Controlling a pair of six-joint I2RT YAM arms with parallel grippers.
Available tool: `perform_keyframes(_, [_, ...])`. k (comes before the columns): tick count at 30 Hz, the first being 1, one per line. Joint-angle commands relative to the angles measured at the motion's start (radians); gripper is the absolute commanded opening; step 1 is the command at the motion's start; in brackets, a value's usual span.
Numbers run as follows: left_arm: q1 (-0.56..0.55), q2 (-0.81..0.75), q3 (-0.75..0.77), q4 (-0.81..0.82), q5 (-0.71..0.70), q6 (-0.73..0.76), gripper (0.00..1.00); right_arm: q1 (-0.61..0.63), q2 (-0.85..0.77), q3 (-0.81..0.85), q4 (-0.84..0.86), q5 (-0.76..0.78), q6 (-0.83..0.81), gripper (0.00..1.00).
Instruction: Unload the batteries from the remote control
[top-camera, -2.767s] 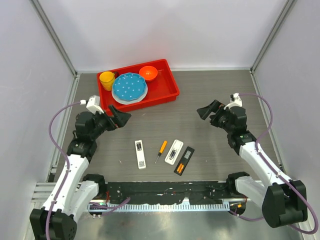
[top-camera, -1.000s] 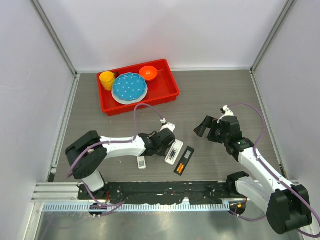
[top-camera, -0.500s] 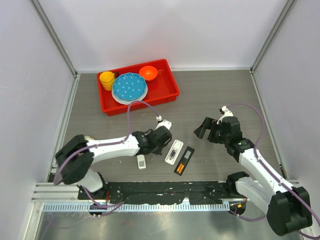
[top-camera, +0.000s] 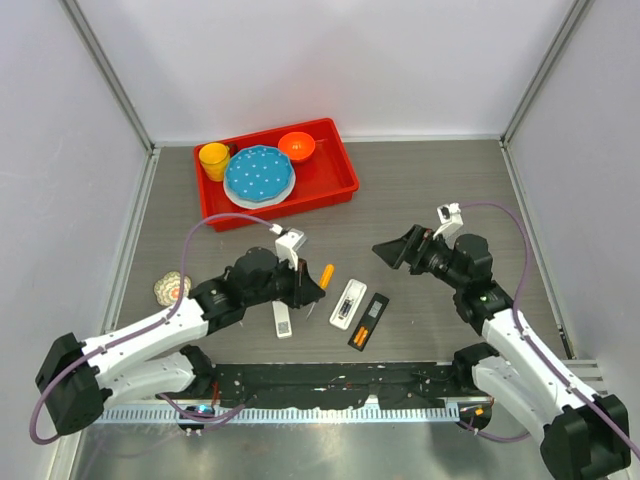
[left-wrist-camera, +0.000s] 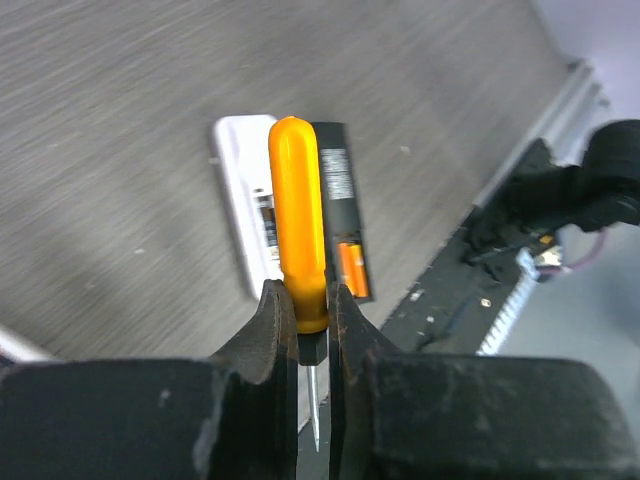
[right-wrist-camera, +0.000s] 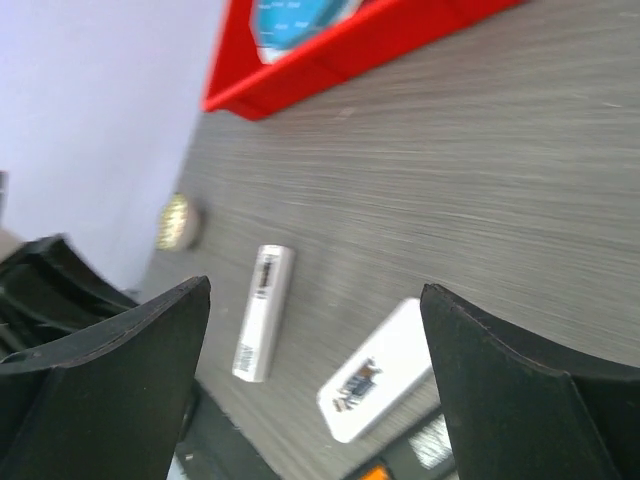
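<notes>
You are at the fetch-the-screwdriver step. Your left tool (left-wrist-camera: 303, 300) is clamped tight on the screwdriver (left-wrist-camera: 298, 200), pinching it where the orange handle meets the metal shaft and carrying it clear of the worktop (left-wrist-camera: 120, 120). The handle sticks out ahead of the tips, and the thin blade runs back between the fingers toward the wrist. Held this way, I judge the blade cannot reach a battery, so you will likely have to turn or regrip it before prying. Your right tool (right-wrist-camera: 315, 290) is spread wide with nothing in it, hovering above the worktop.

No battery lies loose that I can see. Just beyond and below the left tool's tips, two remotes lie side by side with their backs open. The white remote (left-wrist-camera: 243, 215) is on one side of the handle and the black remote (left-wrist-camera: 338, 200) on the other. Two orange batteries sit side by side in the black remote's compartment at the end nearer the tool. They are short, smooth, bright cylinders, seated snugly. What fills the white remote's bay is too small to tell.

Next, bring the blade to one end of one of those cells and lever gently. The right tool is free to steady the remote.
</notes>
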Motion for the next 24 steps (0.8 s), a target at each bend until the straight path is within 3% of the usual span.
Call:
perform_keyframes(1, [0.007,-0.06,-0.052,0.264,0.228,-0.033,0.0,0.068,0.024,-0.02,0.332,-0.121,0.161,0.9])
perform_keyframes(5, [0.007,-0.077,-0.078,0.338,0.297,-0.044,0.0,0.179,0.085,-0.025,0.496,-0.126,0.217,0.85])
perform_keyframes(12, [0.007,-0.042,-0.074,0.399,0.351,-0.067,0.0,0.307,0.13,-0.029,0.564,-0.086,0.241,0.69])
perform_keyframes(24, [0.006,-0.017,-0.045,0.425,0.359,-0.067,0.0,0.344,0.11,-0.084,0.607,-0.076,0.286,0.6])
